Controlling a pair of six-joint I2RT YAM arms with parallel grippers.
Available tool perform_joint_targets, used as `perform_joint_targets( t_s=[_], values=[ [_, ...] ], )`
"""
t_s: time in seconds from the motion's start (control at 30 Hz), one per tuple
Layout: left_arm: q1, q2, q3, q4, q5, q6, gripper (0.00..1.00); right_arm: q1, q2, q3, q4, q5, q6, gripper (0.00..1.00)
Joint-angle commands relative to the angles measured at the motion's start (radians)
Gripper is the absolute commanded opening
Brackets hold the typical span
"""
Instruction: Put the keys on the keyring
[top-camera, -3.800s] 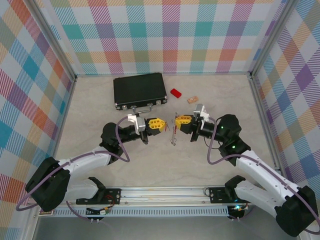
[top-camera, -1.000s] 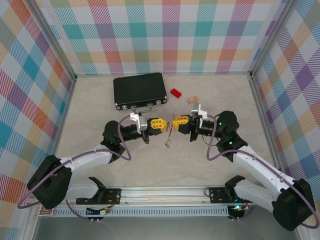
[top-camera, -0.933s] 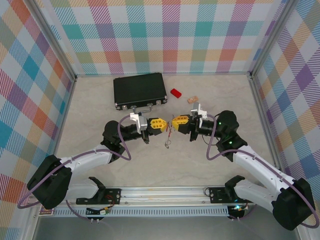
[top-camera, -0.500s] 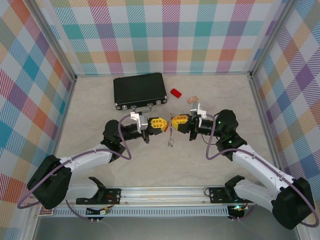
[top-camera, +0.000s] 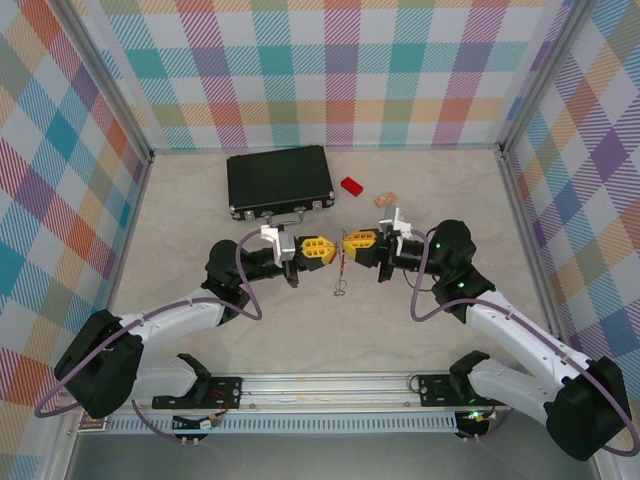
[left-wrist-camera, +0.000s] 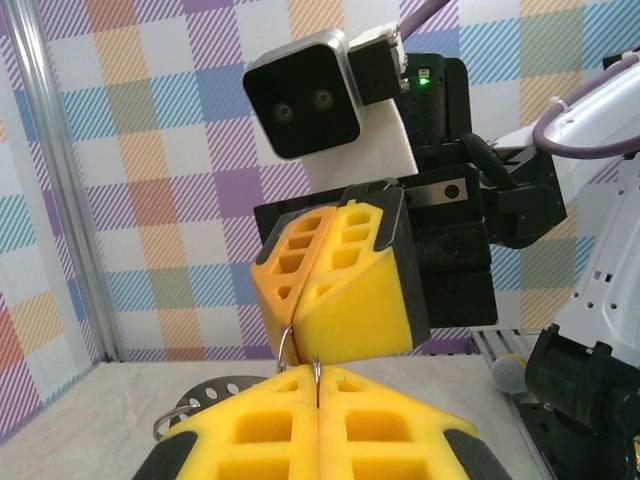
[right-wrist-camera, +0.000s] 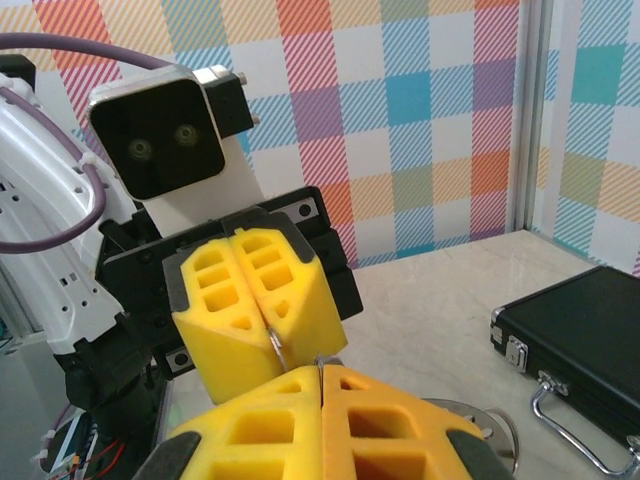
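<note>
1. grippers meet tip to tip over mid-table: left gripper (top-camera: 328, 252) and right gripper (top-camera: 347, 243), both with jaws pressed together on the thin wire of the keyring (top-camera: 341, 278).
2. keyring hangs between them, its lower loop well above the table (top-camera: 330, 335).
3. farther back lie a black case (top-camera: 280, 178), a red block (top-camera: 351, 186) and a tan block (top-camera: 385, 200).

Brings the right gripper (top-camera: 347, 243) leftward, nearer the left gripper (top-camera: 328, 250) than a few seconds ago, narrowing the gap between the yellow fingertips. Swings the keyring (top-camera: 342, 275), dangling between them, from its leftward slant of a second ago to nearly straight down, its lower loop farther right.
</note>
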Motion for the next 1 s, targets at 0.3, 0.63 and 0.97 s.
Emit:
perform_joint_targets(
  t_s=[0.3,0.63,0.97],
  values=[
    [0.001,0.014,0.016,0.058,0.029,-0.005,0.0,0.008,-0.021,0.029,-0.009,0.043,-0.03,0.0],
    [0.002,-0.034,0.013,-0.09,-0.054,0.089,0.0,0.007,-0.055,0.012,-0.011,0.045,-0.057,0.0],
    [0.003,-0.038,0.011,-0.07,-0.03,0.08,0.0,0.034,-0.041,0.018,-0.042,0.052,-0.1,0.0]
  ],
)
